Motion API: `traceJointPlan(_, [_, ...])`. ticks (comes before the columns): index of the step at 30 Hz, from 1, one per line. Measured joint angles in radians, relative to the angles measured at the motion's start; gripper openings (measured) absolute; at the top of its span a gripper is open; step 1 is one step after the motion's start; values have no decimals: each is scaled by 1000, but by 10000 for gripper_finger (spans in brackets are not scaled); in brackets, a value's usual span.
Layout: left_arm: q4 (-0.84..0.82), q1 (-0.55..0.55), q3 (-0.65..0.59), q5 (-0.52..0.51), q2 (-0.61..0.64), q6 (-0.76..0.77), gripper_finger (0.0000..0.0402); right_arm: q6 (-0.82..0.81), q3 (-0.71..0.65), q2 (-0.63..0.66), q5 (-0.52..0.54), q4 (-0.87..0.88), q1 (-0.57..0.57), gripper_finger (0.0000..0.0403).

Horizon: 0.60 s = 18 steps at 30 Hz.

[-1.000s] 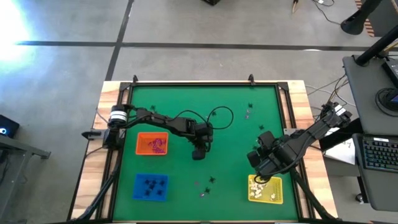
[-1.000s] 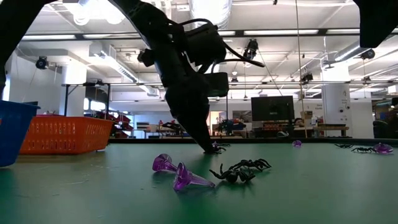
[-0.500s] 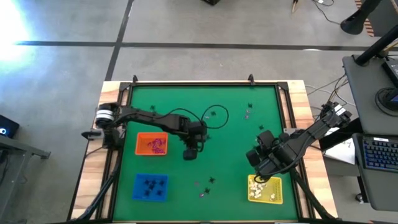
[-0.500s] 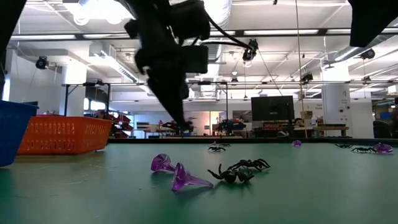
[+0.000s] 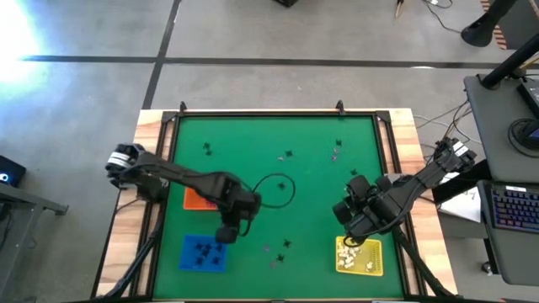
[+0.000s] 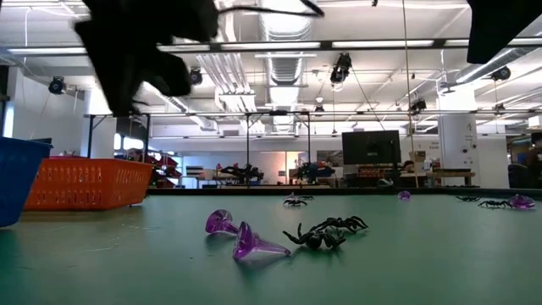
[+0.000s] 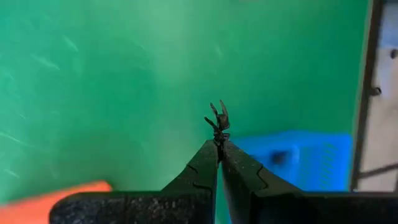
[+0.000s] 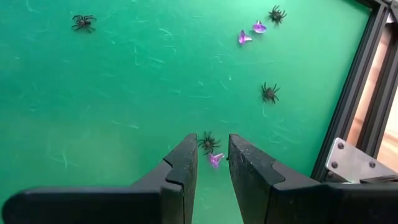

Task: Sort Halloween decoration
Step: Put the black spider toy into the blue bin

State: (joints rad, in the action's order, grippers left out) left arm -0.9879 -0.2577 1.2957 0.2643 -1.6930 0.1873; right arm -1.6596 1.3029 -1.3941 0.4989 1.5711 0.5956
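The left gripper is pinched together on a small black spider, its legs sticking out past the fingertips; the blue tray lies just ahead and below, which is likely why the spider is carried high, since that tray already holds black pieces. The right gripper waits with fingers apart and empty above the mat beside the yellow tray; a second spider and a purple trinket lie loose beneath its gap.
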Motion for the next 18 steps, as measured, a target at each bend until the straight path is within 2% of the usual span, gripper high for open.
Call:
traceJointPlan(10, [-116, -186, -2, 37, 10, 200, 0, 99, 0, 0, 0, -1, -29, 82])
traceJointPlan(18, [-115, -230, -2, 63, -22, 310, 0, 144, 0, 0, 0, -5, -32, 82])
